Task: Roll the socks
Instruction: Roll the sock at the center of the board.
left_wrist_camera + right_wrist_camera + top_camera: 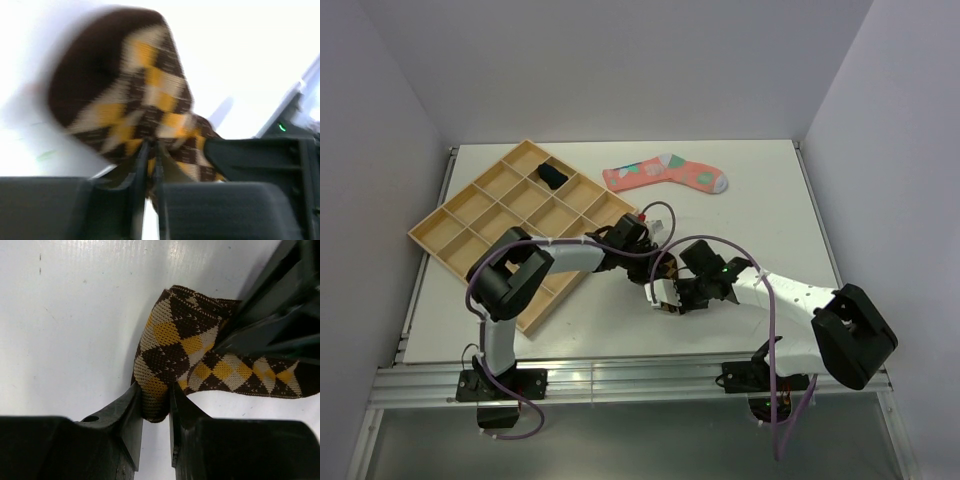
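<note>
Socks three, tray one

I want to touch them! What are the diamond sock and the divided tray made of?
The diamond sock looks like soft knitted yarn, matte: tiny stitches show and it folds. The tray looks like pale bare wood, maybe bamboo, by its tan colour.

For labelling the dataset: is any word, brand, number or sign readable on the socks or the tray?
None readable. The diamond-patterned sock, pink sock and wooden tray show no text; the left wrist view is blurred, with only a green light.
</note>
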Robot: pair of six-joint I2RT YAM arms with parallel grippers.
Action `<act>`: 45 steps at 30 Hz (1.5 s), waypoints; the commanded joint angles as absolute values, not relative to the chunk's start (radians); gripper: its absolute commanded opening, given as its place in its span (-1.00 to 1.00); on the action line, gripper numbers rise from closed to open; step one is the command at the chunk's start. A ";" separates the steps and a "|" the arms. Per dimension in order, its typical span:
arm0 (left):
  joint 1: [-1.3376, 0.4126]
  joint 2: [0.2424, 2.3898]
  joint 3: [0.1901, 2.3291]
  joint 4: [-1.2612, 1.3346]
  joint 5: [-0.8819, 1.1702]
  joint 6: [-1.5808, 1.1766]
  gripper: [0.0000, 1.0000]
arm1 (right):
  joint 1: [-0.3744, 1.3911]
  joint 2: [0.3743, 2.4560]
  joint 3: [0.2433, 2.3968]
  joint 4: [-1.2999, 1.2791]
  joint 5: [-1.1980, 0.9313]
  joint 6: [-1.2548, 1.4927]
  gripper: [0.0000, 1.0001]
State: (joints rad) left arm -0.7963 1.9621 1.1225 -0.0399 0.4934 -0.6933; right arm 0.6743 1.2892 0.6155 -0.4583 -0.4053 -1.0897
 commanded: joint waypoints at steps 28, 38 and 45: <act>-0.765 1.847 0.873 0.311 0.279 -0.799 -0.85 | 0.549 1.762 1.060 -1.034 -0.641 -1.074 -0.74; -0.758 1.803 0.741 0.549 0.290 -0.822 -0.60 | 0.505 2.032 1.210 -1.175 -0.673 -0.986 -0.74; -0.758 1.767 0.588 0.788 0.314 -0.779 -0.47 | 0.476 2.131 1.336 -1.294 -0.724 -0.999 -0.71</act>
State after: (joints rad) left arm -0.7444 1.8114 0.6456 0.6300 0.3058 -0.8383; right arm 0.4908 2.0598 1.2949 -1.2510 -0.7753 -1.0328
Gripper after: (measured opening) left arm 0.263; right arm 0.277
